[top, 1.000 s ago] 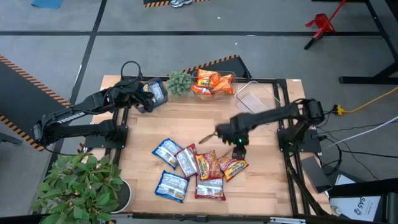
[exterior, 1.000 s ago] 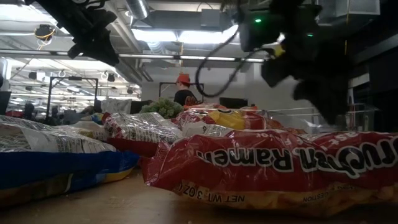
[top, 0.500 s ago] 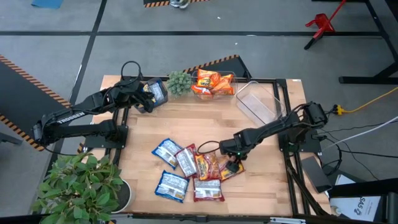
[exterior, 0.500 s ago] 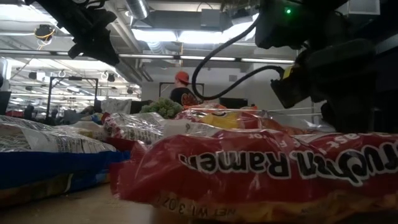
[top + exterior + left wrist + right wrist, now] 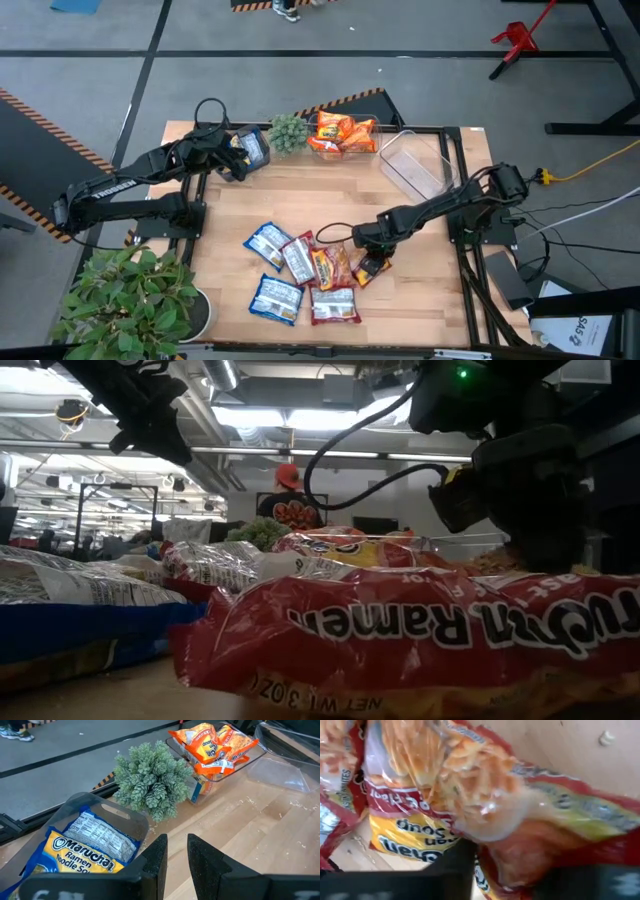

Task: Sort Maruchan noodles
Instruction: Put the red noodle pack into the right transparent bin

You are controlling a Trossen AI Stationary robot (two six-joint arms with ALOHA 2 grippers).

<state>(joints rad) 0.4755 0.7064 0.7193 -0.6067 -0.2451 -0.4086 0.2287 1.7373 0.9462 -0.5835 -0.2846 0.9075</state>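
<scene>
Right pincer [image 5: 366,262] low; left pincer [image 5: 238,158] raised.

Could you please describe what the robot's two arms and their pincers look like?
Both arms are dark, jointed tubes. The left arm carries white lettering along its link and a looped black cable near the wrist. The right arm also trails a black cable loop. The left pincer has two flat, dark fingers.

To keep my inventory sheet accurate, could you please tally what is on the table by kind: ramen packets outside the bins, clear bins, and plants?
ramen packets outside the bins: 6
clear bins: 3
plants: 2
Total: 11
</scene>
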